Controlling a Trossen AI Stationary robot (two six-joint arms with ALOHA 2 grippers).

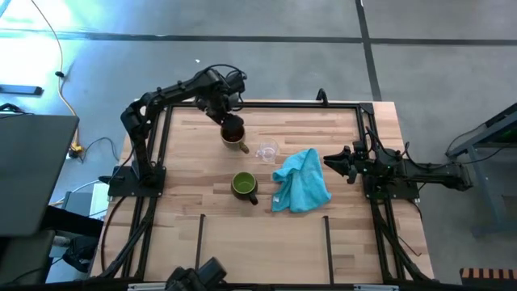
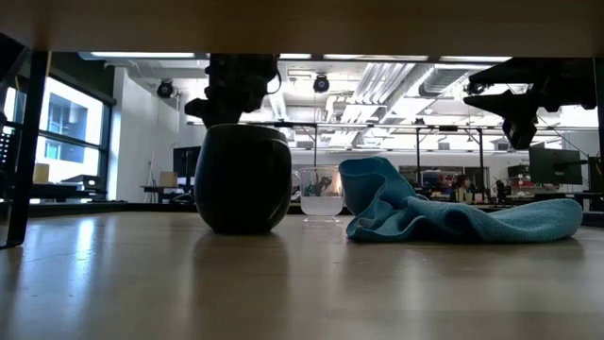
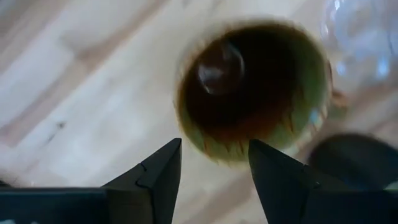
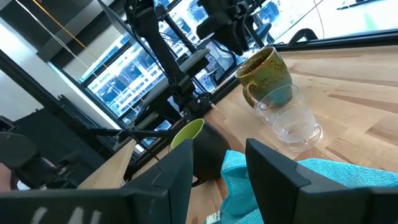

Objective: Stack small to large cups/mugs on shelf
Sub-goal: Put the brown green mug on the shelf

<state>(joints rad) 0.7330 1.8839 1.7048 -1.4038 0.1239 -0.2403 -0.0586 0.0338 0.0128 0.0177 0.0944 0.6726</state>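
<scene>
Left gripper (image 1: 232,124), jaws open, above tan mug (image 1: 235,137), upper centre. Right gripper (image 1: 333,161), jaws open, idle at right, beside cloth (image 1: 301,181).

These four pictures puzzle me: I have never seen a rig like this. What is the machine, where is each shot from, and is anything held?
Two robot arms work at a wooden table. One picture looks down from above, one along the tabletop, and two from the wrists. The left gripper, fingers open, hovers over the brown mug, holding nothing. The right gripper waits at the table's right edge, open. Also there: a green mug, a glass cup and a turquoise cloth.
</scene>
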